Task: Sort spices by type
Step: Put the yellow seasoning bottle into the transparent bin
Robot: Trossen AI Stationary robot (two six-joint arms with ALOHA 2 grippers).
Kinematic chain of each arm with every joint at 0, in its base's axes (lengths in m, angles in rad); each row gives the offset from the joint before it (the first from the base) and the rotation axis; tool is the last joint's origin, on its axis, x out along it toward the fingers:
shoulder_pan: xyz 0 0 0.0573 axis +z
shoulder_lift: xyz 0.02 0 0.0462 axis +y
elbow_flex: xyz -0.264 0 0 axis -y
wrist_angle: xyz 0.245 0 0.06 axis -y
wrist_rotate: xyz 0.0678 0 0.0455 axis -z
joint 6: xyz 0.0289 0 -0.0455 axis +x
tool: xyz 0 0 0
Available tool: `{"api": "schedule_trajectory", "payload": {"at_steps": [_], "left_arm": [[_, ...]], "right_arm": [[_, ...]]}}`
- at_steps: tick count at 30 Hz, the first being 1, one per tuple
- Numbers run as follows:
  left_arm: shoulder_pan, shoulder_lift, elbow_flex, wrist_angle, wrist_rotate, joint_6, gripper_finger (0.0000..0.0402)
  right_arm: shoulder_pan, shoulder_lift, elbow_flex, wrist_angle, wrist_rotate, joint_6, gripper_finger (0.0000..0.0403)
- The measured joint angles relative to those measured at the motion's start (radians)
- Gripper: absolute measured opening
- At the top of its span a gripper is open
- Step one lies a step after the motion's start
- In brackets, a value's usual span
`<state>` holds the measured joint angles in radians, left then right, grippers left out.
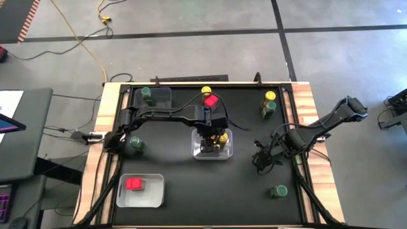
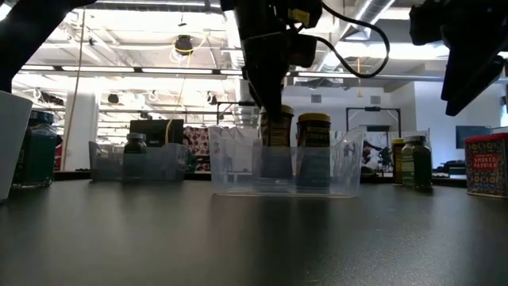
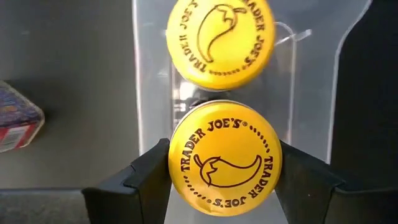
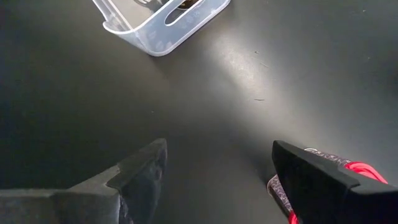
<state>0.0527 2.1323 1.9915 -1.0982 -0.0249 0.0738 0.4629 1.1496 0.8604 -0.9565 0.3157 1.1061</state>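
My left gripper (image 1: 212, 141) reaches down into a clear bin (image 1: 198, 152) at the table's middle and is shut on a yellow-lidded spice jar (image 3: 225, 165). A second yellow-lidded jar (image 3: 221, 40) stands in the same bin just beyond it. My right gripper (image 4: 217, 171) hovers open over the dark mat right of the bin. A red-topped tin (image 2: 486, 163) stands on the mat below it, partly hidden behind one finger. Other jars stand on their bases around the mat: yellow (image 1: 206, 92), green (image 1: 137, 145). My left gripper pinches the yellow lid's rim (image 3: 174, 168) between its two fingers, one on each side. The fingers come steeply from above. The jar stands upright inside the clear bin (image 2: 278, 163); whether its base is on the bin's floor, I cannot tell.
A clear bin with a green-lidded jar (image 1: 146, 95) is at the far left. A white bin with a red-topped tin (image 1: 135, 184) is at the near left. A yellow jar (image 1: 270, 97) and a green one (image 1: 268, 109) stand far right, another green (image 1: 278, 191) near right.
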Motion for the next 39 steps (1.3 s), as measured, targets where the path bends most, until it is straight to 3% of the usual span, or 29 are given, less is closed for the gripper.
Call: {"api": "schedule_trajectory", "payload": {"at_steps": [32, 39], "left_arm": [[-0.012, -0.001, 0.0, -0.057, -0.007, -0.111, 0.0229], [-0.014, -0.026, -0.083, -0.004, -0.011, -0.151, 0.0229]], "right_arm": [[0.0, 0.0, 0.0, 0.0, 0.0, -0.008, 0.0317], [0.001, 0.0, 0.0, 0.0, 0.0, -0.016, 0.0317]]}}
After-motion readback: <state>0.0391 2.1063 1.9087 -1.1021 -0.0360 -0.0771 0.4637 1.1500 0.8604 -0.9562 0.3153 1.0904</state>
